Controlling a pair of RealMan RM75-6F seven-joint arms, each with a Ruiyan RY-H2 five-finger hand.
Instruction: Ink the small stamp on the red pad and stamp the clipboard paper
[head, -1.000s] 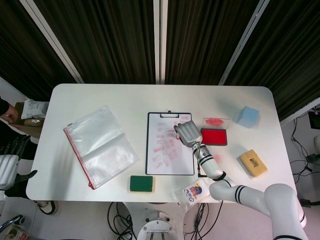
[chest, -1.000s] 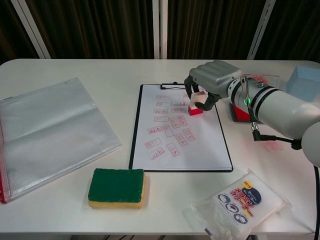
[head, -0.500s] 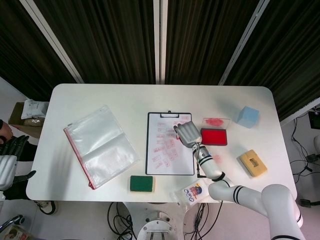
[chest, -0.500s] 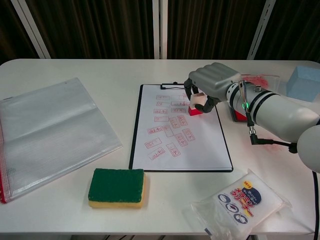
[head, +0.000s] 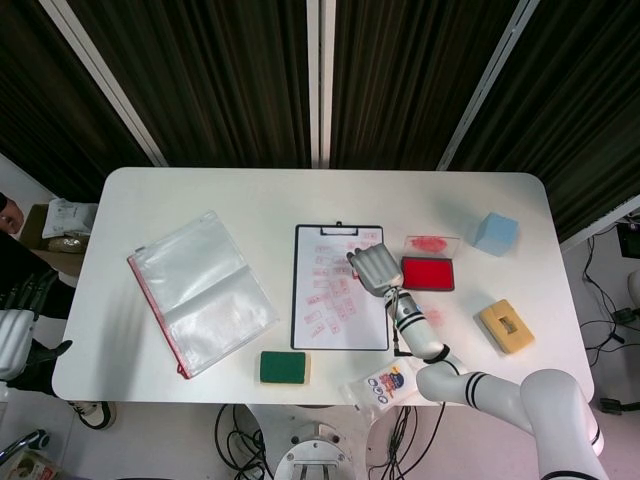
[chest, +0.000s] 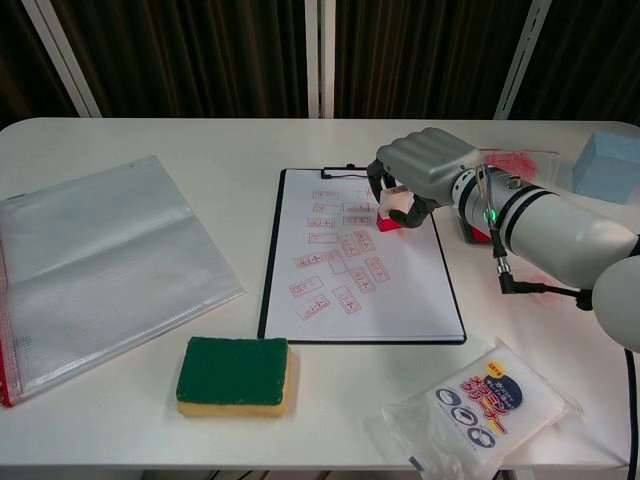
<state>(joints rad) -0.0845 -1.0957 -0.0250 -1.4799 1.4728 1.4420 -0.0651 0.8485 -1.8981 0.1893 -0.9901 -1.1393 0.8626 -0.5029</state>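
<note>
My right hand (chest: 425, 172) gripped the stamp (chest: 392, 216), fingers curled round it, its base down on the paper (chest: 355, 275) at the clipboard's (chest: 272, 258) upper right edge. Pad (head: 428, 273) sat just right.

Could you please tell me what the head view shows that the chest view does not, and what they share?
Only the head view shows the yellow block by the table's right edge, the left hand hanging off the table's left side, and the whole red pad. Only the chest view shows the small stamp the right hand grips, its red base near the paper. Both show the clipboard, green sponge and blue box.
</note>
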